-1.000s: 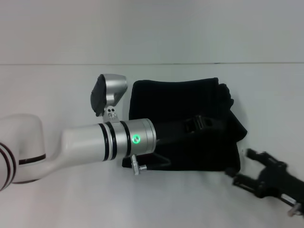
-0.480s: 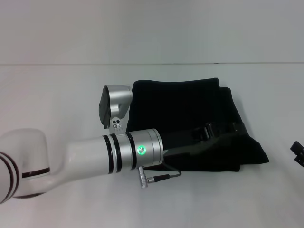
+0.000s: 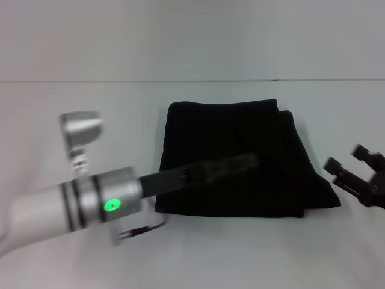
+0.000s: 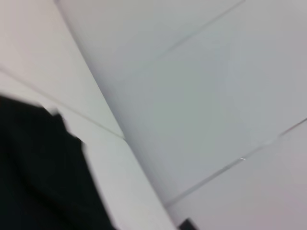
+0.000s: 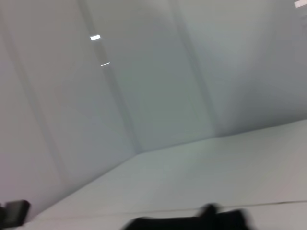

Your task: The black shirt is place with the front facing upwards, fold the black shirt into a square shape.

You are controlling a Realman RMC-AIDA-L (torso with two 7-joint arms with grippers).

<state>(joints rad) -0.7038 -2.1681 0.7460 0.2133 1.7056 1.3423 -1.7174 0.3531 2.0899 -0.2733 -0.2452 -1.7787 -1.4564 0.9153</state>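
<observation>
- Black shirt (image 3: 237, 159) lying folded into a compact, roughly square bundle on the white tabletop (image 3: 180, 259), near the middle of the head view, slightly toward the robot's right.
- Far edge straight and neat; right-hand side less tidy, with a layered flap and a corner poking out toward the right gripper.
- Left gripper (image 3: 249, 161) stretched out well above the shirt's middle; blurred, so no telling how the jaws stand or whether any cloth is pinched.
- Right gripper (image 3: 352, 165) off the shirt, just beside its right corner, jaws spread wide and holding nothing.
- Wrist views of little help: left wrist showing only a dark patch of cloth (image 4: 38, 177) against pale surfaces, right wrist a dark sliver (image 5: 192, 221) along one edge.

Judging the step as unfinished: folds not done, arms to take hold of the shirt again.

- Best to draw the left arm straight back along its own line, lifted clear of the top layer, never dragging sideways.
- Worth confirming no fabric is caught before pulling away; soft cloth likely to trail and unfold.
- Sensible to keep the right arm apart only until it takes hold again; if tucking the stray corner, press in gently from the side toward the bundle.
- Main risk: snagging the loose right flap and opening the square.
</observation>
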